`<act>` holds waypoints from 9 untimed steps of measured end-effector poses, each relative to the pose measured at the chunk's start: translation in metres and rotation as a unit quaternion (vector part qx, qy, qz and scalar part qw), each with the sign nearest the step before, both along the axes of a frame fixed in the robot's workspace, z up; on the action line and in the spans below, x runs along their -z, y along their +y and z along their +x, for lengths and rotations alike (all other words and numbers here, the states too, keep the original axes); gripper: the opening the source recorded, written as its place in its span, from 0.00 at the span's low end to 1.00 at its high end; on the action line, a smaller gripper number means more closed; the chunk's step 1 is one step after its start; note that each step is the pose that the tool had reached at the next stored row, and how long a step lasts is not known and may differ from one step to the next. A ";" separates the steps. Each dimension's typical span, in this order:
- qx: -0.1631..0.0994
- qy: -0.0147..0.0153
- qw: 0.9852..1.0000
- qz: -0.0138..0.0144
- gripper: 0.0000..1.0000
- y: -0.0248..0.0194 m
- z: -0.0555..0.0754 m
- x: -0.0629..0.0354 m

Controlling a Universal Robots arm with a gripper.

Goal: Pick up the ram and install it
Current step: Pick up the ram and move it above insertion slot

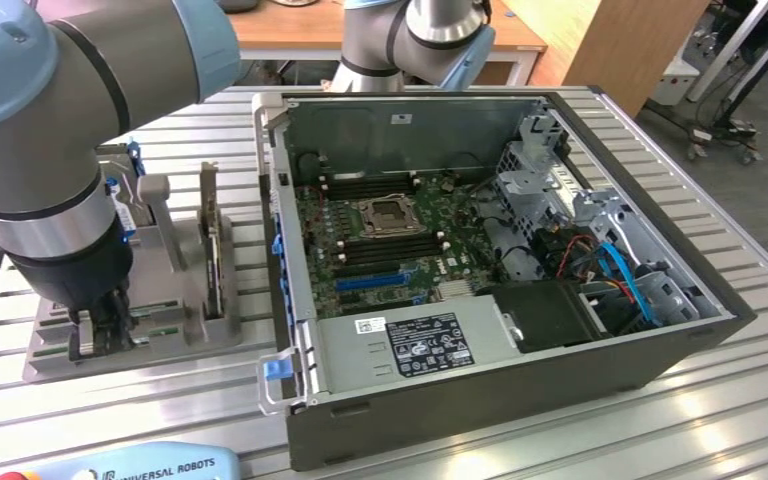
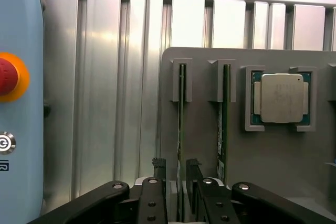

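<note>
Two long green circuit-board sticks are kept on edge in a grey slotted holder, so one, the ram, is straddled, seemingly untouched, by the spread black gripper.

Tool straddles ram; neighbouring stick just beside, narrow gap between.

In the exterior view, the big arm covers part of the gray holder, and the pendant is cut by the lower edge. In the wrist view, the fingers hide one end of the ram.
</note>
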State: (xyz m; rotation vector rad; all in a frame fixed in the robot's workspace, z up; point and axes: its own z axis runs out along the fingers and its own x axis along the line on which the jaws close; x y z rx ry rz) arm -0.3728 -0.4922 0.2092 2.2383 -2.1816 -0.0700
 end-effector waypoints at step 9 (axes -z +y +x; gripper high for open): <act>0.000 0.000 1.000 0.001 0.29 0.0015 0.001 0.0004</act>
